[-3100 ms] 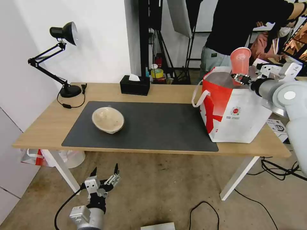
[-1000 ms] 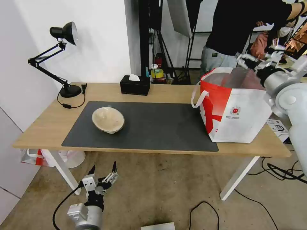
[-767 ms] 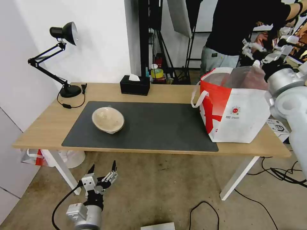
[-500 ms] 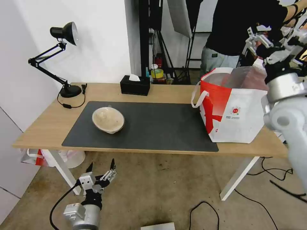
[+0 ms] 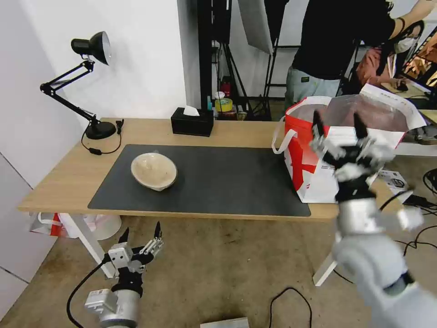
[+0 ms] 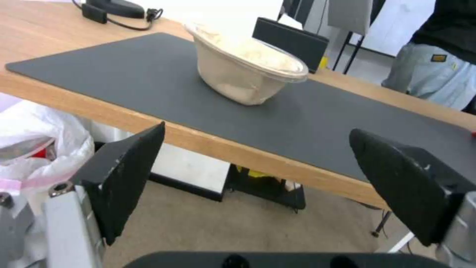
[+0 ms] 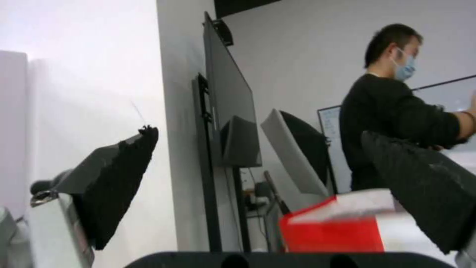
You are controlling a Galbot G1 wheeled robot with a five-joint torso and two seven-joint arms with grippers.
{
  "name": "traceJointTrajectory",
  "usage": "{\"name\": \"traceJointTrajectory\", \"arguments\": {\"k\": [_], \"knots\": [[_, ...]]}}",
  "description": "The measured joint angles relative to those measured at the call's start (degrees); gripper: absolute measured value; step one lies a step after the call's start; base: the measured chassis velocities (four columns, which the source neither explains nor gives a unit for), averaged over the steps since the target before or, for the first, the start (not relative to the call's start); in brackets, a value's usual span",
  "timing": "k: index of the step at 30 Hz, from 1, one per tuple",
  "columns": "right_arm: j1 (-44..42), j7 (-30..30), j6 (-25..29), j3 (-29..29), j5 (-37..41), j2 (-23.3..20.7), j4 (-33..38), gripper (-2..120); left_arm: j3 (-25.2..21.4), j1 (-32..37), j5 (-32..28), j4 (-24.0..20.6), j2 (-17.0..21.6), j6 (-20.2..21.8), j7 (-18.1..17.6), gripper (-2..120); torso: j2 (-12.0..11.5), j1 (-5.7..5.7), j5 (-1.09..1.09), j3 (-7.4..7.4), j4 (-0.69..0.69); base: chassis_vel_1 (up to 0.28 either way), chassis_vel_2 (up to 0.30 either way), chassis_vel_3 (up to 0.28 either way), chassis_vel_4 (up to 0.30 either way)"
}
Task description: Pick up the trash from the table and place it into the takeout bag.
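One piece of trash, a beige paper bowl (image 5: 154, 171), sits tilted on the left part of the dark mat (image 5: 218, 182) on the table (image 5: 68, 177). The left wrist view looks across at the bowl (image 6: 243, 70) over the table's front edge. The takeout bag (image 5: 300, 150) stands at the table's right end with its foil mouth wide. My right gripper (image 5: 337, 123) points upward in front of the bag, open and empty; its wrist view catches the bag's red top (image 7: 342, 227). Below the table's front left, my left gripper (image 5: 140, 231) hangs open and empty.
A black tissue box (image 5: 192, 121) and a desk lamp (image 5: 93, 89) stand along the table's back edge. A person (image 5: 337, 41) stands behind the bag. A white table leg (image 5: 88, 243) is close to the left gripper. Cables (image 5: 291, 300) lie on the floor.
The right gripper held a red cup over the bag, then let it go, rose open, and has swung round in front of the bag. The left gripper drifted slightly left.
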Motion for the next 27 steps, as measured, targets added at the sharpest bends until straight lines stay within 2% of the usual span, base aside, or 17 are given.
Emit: {"name": "traceJointTrajectory", "arguments": {"k": [5, 12, 18, 23, 27], "knots": [[-4.77, 1.06, 3.84, -1.33, -7.35, 4.34, -1.04, 100, 0.06, 0.17, 0.12, -0.45, 0.01, 0.00, 0.03, 100, 0.00, 0.00, 0.00, 0.00, 0.00, 0.000, 0.000, 0.000, 0.000], [-8.45, 3.60, 9.17, -2.81, -13.74, 6.80, -3.81, 100, 0.04, 0.32, 0.15, -1.14, 0.05, 0.00, 0.04, 100, -0.01, 0.01, 0.01, 0.01, 0.00, 0.000, 0.000, 0.000, 0.000], [-11.92, 6.39, 10.75, -4.64, -18.42, 8.90, -3.67, 100, 0.09, 0.24, 0.12, -1.43, 0.18, 0.00, 0.05, 100, -0.01, 0.00, 0.00, 0.00, 0.00, 0.000, 0.000, 0.000, 0.000], [-14.16, 9.39, 15.02, -7.49, -24.06, 10.79, -7.67, 100, 0.13, 0.01, 0.02, -1.26, 0.23, 0.00, 0.07, 100, -0.01, 0.00, 0.01, 0.01, 0.00, 0.000, 0.000, 0.000, 0.000], [-14.87, 12.34, 15.88, -9.68, -26.95, 11.12, -10.25, 100, 0.10, -0.07, -0.05, -1.17, 0.37, 0.01, 0.07, 100, -0.01, 0.00, 0.01, 0.01, 0.01, 0.000, 0.000, 0.000, 0.000]]}}
